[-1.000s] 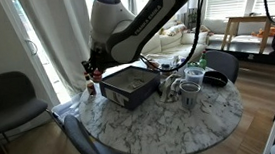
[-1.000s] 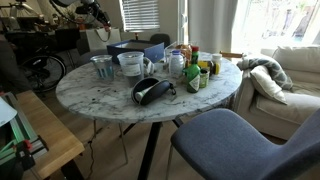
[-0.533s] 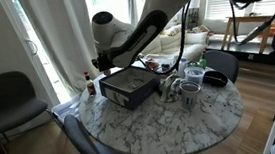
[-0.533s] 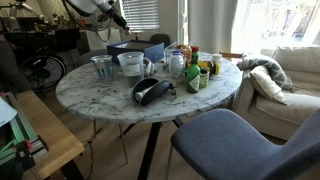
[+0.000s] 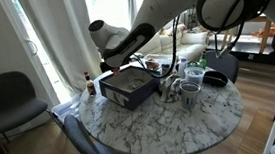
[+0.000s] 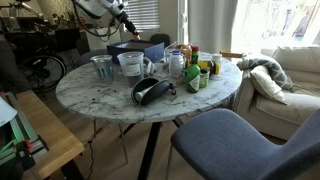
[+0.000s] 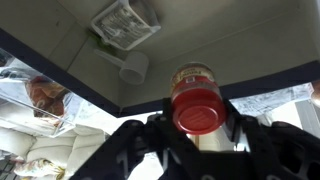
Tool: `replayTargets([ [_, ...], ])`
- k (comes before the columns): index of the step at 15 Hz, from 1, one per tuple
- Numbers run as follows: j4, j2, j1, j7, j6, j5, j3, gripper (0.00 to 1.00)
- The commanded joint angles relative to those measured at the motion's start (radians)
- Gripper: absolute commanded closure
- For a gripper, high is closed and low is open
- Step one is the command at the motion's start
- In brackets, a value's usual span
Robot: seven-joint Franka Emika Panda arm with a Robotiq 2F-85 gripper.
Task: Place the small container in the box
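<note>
Above box (image 5: 130, 88), end effector (image 7: 198, 128) clamped around small container (image 7: 197, 105); its label (image 7: 195, 76) blurred, unreadable.

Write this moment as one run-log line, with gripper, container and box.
phase: carrying | gripper: shut on small container | place: over box | release: not yet

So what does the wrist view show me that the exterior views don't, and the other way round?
Wrist only: the small container sits clamped between the fingers, red-orange top toward the camera. Exterior only: the box on the marble table, the arm hanging near its edge. Both: the gripper, though the exterior views are too small to show its load.
</note>
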Motion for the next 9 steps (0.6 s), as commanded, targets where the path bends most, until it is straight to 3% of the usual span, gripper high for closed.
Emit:
replayTargets([
  [1, 0.010, -0.001, -0.021, 0.011, -0.011, -0.023, 0.031, 0.76],
  [4, 0.002, 0.021, -0.124, -0.197, 0.109, -0.012, 0.094, 0.76],
  [6, 0.013, 0.043, -0.208, -0.335, 0.151, 0.061, 0.151, 0.76],
  [9, 0.047, 0.087, -0.286, -0.516, 0.137, 0.158, 0.194, 0.76],
])
